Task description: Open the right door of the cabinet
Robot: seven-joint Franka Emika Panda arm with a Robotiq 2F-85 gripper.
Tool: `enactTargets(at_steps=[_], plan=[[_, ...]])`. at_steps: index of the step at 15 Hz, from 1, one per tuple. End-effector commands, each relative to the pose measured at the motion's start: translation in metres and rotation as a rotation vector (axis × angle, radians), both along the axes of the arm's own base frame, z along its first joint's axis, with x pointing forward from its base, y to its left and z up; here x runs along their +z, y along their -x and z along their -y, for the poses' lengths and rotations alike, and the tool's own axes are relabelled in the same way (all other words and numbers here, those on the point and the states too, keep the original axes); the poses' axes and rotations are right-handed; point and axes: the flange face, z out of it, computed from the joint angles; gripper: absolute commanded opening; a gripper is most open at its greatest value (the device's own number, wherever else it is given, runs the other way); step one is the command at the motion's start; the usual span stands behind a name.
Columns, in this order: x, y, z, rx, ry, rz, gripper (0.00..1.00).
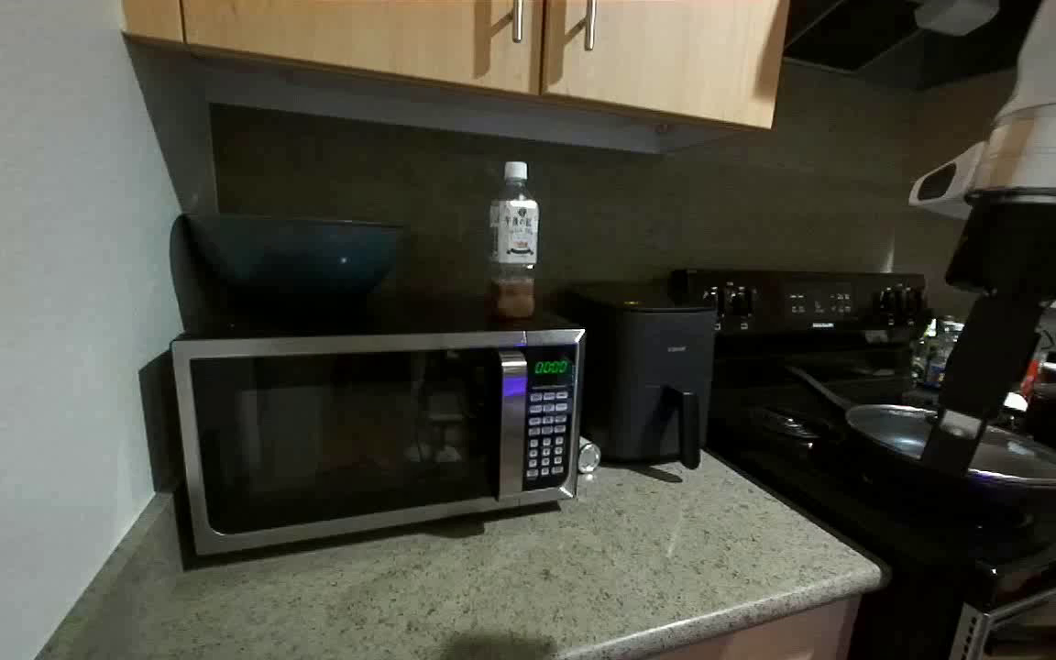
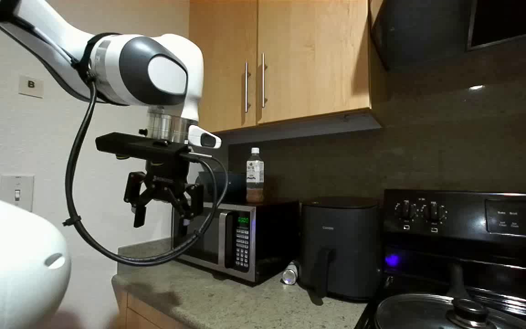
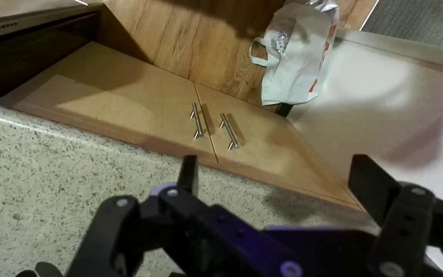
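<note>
The cabinet (image 2: 224,50) is light tan wood and hangs on the wall in both exterior views. Its right door (image 2: 318,59) (image 1: 675,55) lies flat and closed. A slim vertical silver handle (image 2: 263,80) (image 1: 590,23) stands near that door's left edge. In an exterior view the cabinet's upper part is cut off. My gripper (image 2: 162,219) points down, lower than the cabinet and apart from it, over the counter's front area. In the wrist view the gripper (image 3: 274,163) is open with nothing between its fingers. The upper cabinet is out of the wrist view.
A microwave (image 1: 345,431) carries a bottle (image 1: 516,243) and a dark bowl (image 1: 294,257). An air fryer (image 2: 340,242) and a stove with a lidded pan (image 2: 423,310) stand to the right. The wrist view shows lower cabinet doors (image 3: 140,100) and a white bag (image 3: 298,57).
</note>
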Motion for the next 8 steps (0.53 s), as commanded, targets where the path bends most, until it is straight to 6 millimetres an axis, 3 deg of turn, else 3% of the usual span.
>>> enactTargets(at_steps=[1, 8], plan=[[-0.0041, 0.0011, 0.0002, 0.001, 0.002, -0.014, 1.0], [-0.0129, 0.0024, 0.0002, 0.001, 0.006, -0.035, 1.0]])
